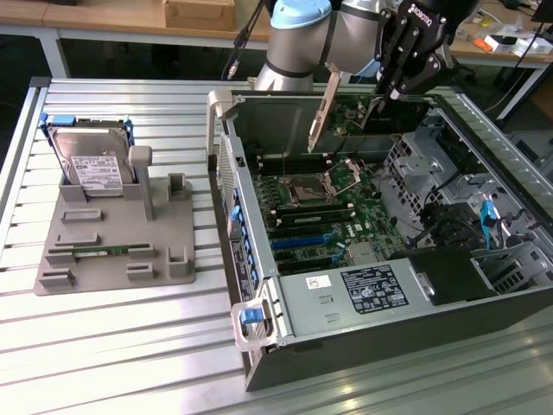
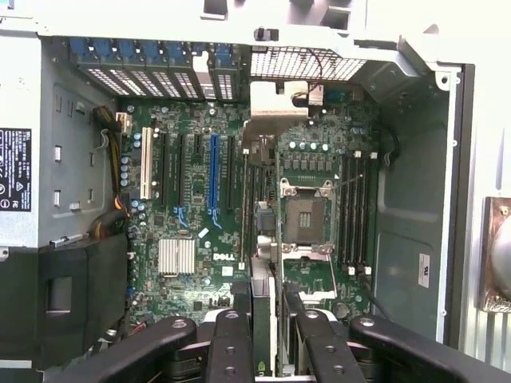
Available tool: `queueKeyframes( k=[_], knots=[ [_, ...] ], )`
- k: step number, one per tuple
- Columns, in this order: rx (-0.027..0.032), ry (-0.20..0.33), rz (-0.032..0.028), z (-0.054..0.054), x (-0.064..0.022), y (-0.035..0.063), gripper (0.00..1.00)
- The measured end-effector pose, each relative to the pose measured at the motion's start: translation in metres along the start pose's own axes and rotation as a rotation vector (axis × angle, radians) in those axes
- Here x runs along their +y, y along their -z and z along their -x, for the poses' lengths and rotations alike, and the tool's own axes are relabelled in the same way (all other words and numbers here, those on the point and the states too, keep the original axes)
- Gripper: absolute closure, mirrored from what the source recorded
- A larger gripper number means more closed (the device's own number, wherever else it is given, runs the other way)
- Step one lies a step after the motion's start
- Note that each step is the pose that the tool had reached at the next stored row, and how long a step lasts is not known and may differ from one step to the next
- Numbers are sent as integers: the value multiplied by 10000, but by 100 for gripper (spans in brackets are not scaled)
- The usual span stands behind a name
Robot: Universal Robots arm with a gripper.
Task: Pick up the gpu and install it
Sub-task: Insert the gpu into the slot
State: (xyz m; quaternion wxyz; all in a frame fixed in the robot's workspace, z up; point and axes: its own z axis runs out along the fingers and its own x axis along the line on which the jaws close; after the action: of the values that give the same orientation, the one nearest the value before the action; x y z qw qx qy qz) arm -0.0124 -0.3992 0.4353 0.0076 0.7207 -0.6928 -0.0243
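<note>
From high above the table's (image 1: 112,346) near edge, we look obliquely down on the open case (image 1: 363,346). Our wrist camera, behind the gripper (image 2: 265,297), faces straight into it, close; both views share the motherboard (image 1: 320,207) (image 2: 239,199).

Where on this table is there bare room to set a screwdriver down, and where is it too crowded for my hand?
Free: the bare slats on the camera side of the grey holder, the band beyond the hard drive, and a narrower strip between holder and computer case. Crowded: inside the case, where the gripper holds the gpu above the motherboard.
</note>
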Motion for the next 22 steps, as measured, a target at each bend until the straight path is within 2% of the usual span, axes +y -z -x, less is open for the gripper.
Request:
queueKeyframes(
  k=[5,15,22],
  knots=[
    [0,-1,0,-1,0,-34,73],
    [-1,-1,0,-4,38,-167,73],
    [0,-1,0,-25,52,-298,73]
  ],
)
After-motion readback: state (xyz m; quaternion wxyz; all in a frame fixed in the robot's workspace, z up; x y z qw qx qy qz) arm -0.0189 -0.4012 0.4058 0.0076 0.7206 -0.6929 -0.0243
